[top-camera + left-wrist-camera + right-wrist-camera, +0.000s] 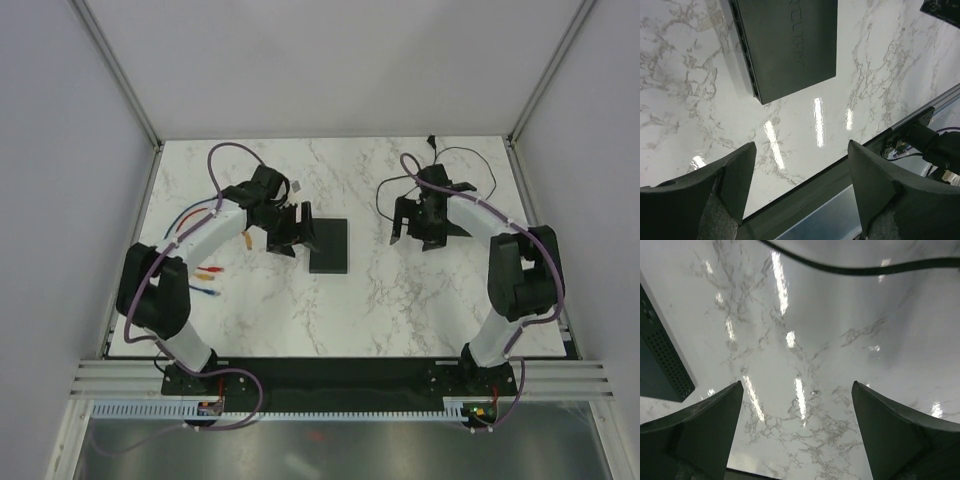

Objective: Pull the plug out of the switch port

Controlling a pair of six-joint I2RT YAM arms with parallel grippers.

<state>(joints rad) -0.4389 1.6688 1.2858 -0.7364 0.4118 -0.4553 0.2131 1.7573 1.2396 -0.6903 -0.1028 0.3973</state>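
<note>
- Smack in the middle of the marble table (pixel 400 310) sits the black switch (pixel 329 246), lying flat, about as far from the left edge as from the right one.
- Left gripper (pixel 800 192) is spread wide with nothing in it. From overhead it hangs just beside the switch's left side, up by the box's far-left corner.
- On the left wrist cam the switch fills the top of the view, out ahead of the two fingers (pixel 735 175) rather than between them. Only shiny marble shows in the gap, so they're near but apart.
- The port face (pixel 746 55) is the long side turned toward the table's left edge, the same side the left gripper is on. I can just about see a row of sockets, but it's too dark and steep an angle to pick out the plug, so I honestly can't tell which port it's in.
- Right gripper (pixel 797 432) is also wide apart and holding nothing. It's over bare marble between the switch and the right edge, well apart from the switch; only the switch's vented side pokes in at the left of that wrist view.
- A black cable (pixel 865 269) snakes over the marble beyond the right gripper, toward the far-right corner.
- Some coloured leads (pixel 207 272) lie near the left edge, next to the left arm.
</note>
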